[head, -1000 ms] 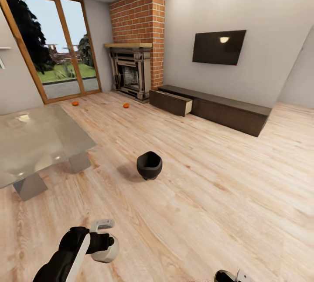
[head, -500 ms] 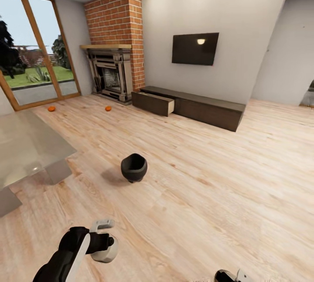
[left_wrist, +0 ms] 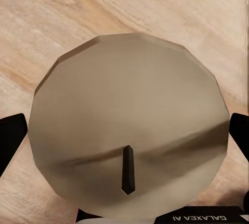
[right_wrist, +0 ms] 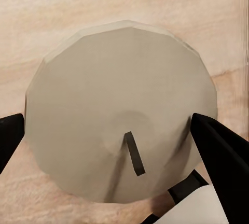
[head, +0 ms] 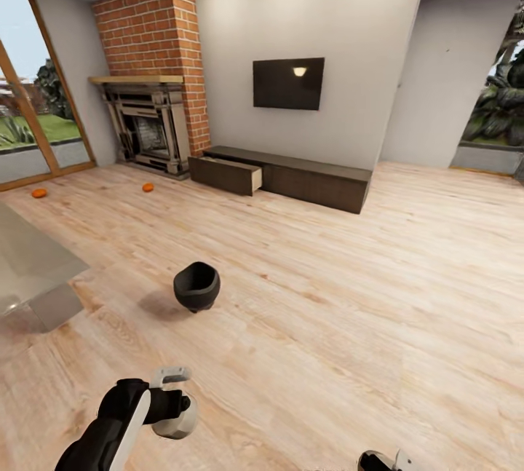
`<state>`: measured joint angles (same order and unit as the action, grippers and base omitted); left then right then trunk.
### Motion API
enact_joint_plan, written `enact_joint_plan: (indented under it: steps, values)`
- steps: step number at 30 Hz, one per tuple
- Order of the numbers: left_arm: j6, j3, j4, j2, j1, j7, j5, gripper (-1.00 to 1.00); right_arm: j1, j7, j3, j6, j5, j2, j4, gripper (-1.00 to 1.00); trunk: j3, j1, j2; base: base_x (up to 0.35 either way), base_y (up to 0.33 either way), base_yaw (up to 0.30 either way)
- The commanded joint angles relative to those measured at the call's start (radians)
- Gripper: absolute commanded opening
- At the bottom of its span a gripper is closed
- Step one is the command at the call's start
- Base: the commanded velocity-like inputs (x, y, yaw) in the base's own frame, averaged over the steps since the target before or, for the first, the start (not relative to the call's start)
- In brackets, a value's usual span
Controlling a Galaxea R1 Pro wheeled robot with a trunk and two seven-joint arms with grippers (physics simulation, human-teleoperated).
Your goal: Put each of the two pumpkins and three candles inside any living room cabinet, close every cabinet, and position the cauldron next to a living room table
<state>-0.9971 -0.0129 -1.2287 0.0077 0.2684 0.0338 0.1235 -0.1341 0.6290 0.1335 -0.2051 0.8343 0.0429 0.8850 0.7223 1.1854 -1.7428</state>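
You are gripping one pale round candle in each gripper, left (left_wrist: 124,146) and right (right_wrist: 116,136). The black cauldron (head: 196,286) is sitting mid-floor, right of the table (head: 33,267). Two pumpkins (head: 148,187) are lying far left, near the cabinet (head: 291,178), whose left drawer (head: 227,175) is hanging open.

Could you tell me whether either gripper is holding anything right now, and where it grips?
Each gripper holds a candle by its sides: the left candle and the right candle sit wick-end toward the camera between the jaws.
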Motion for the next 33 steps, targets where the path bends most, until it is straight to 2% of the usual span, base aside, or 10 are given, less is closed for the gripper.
enact_joint_plan:
  steps: [1,17,33]
  values:
    - [0.000,0.000,0.000,0.000,0.000,0.000,0.001,-1.00,0.000,0.000,0.000,0.001,-0.001,0.000,0.000,-1.00,0.000,0.000,0.000,0.000,0.000,-0.276]
    - [0.000,0.001,0.000,0.000,0.000,0.001,0.001,-1.00,0.000,0.000,0.000,0.002,-0.002,0.000,-0.004,-1.00,-0.001,0.000,0.000,0.044,0.000,-0.266]
    - [0.026,0.007,0.000,-0.001,0.000,0.001,-0.001,-1.00,0.001,0.000,0.001,0.002,-0.005,0.001,-0.004,-1.00,0.023,0.000,0.000,0.281,-0.013,-0.025]
